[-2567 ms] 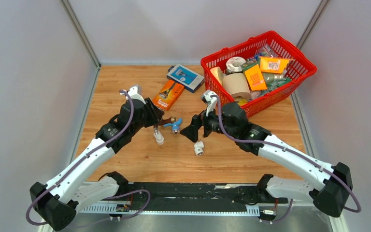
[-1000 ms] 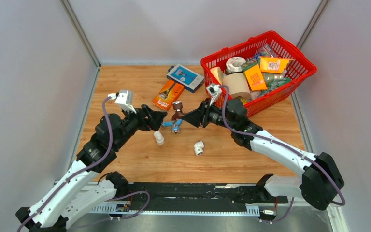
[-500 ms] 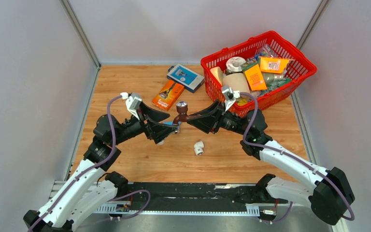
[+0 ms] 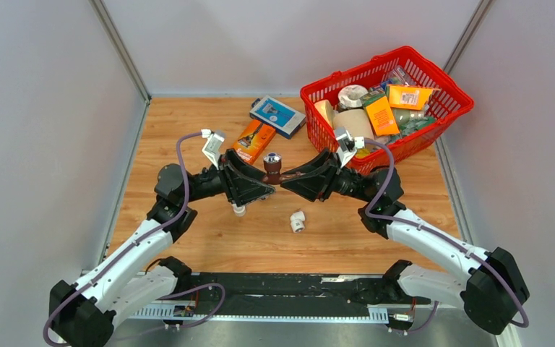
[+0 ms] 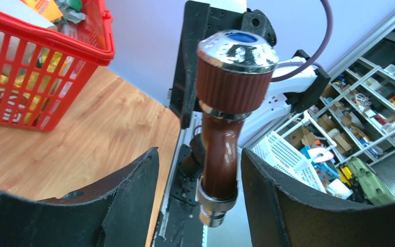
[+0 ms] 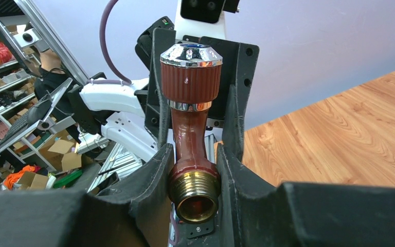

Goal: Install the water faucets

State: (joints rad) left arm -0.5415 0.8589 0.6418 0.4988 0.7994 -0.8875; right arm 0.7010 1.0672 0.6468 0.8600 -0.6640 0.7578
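A dark brown water faucet (image 4: 272, 167) with a ribbed handle and chrome cap hangs above the table between my two grippers. My right gripper (image 4: 283, 181) is shut on its brass threaded end (image 6: 194, 193), pads pressed on both sides (image 6: 194, 152). From the left, my left gripper (image 4: 265, 183) reaches in. In the left wrist view its fingers (image 5: 133, 190) straddle the faucet's spout (image 5: 221, 154), with a gap on each side, so the left gripper (image 5: 198, 170) is open and apart from it.
Two white elbow fittings lie on the wooden table: one (image 4: 298, 221) in front of the grippers, another (image 4: 238, 210) under the left gripper. An orange package (image 4: 251, 141) and a blue box (image 4: 277, 116) lie behind. A full red basket (image 4: 412, 152) stands at the back right.
The right gripper has taken the brown faucet over from the left gripper. The left gripper swung in around the spout, and its jaws have widened.
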